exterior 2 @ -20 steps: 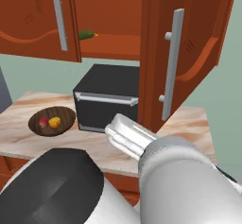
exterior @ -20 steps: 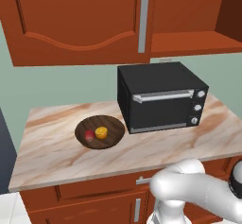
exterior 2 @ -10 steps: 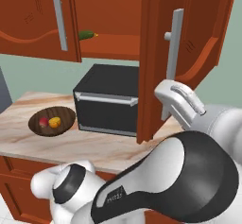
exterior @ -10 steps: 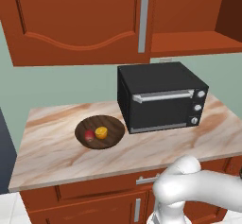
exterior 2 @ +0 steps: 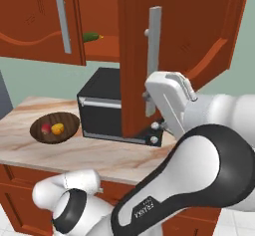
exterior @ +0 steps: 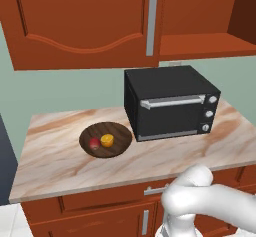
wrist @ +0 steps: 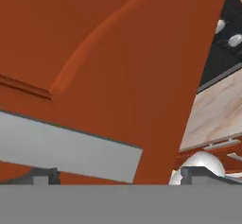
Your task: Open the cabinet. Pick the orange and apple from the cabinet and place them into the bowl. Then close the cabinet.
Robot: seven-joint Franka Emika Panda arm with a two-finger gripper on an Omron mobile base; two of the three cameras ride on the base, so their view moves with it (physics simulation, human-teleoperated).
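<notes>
1. On the marble worktop (exterior: 55,166), left of the black microwave (exterior: 172,103): the bowl (exterior: 106,139), sitting flat w/ rim up. Inside it, the apple (exterior: 94,143) (left) and the orange (exterior: 107,140) (right) lie just beside each other; both round, no long axis.
2. Above the worktop: the cabinet (exterior: 85,23). In left base view its left door is shut, w/ grey bar handle (exterior: 152,22) running vertical.
3. Right base view: the right door (exterior 2: 191,41) stands swung out, edge toward the camera; its bar handle (exterior 2: 154,60) also vertical, long axis up-down.
4. On the open shelf (exterior 2: 102,51): a small green vegetable (exterior 2: 91,37), lying w/ long axis roughly horizontal.
5. Arm pose (right base view): rises from lower left, bends back at a large dark elbow, white forearm reaches left so the hand sits at the right door's handle, approx. mid-height.
6. Tool (wrist: 118,176): hand view shows two dark tips spread wide, one by the grey handle bar, the other beyond its lower end; jaws released, grasping nothing. Contact w/ the bar cannot be told.
</notes>
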